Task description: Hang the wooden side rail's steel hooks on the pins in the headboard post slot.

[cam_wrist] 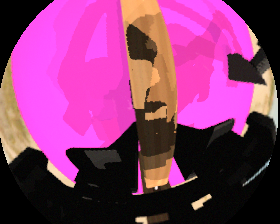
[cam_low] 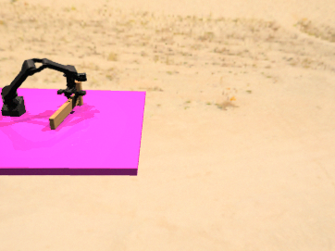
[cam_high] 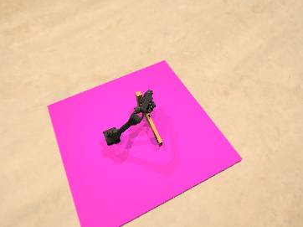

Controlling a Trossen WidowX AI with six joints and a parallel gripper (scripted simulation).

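Observation:
The wooden side rail point(cam_high: 154, 130) point(cam_low: 60, 116) point(cam_wrist: 167, 60) runs from the post area to its far end, which is low at the table; contact there is too small to confirm. My gripper point(cam_high: 146, 112) point(cam_low: 72, 104) point(cam_wrist: 157, 135) points down and is shut on the rail near its post-side end, one finger on each side. The headboard post point(cam_high: 138, 94) point(cam_low: 80, 86) stands upright just behind the gripper. The steel hooks, the slot and the pins are hidden by the gripper or too small to make out, so I cannot tell whether the hooks touch the pins.
The magenta table point(cam_high: 84, 172) point(cam_low: 116, 144) lies under everything. The arm's base point(cam_high: 111, 136) point(cam_low: 13, 107) stands on it, and the arm arches over to the post. Arm shadows fall around the rail. A dark shape point(cam_wrist: 245, 70) shows at the right of the wrist view.

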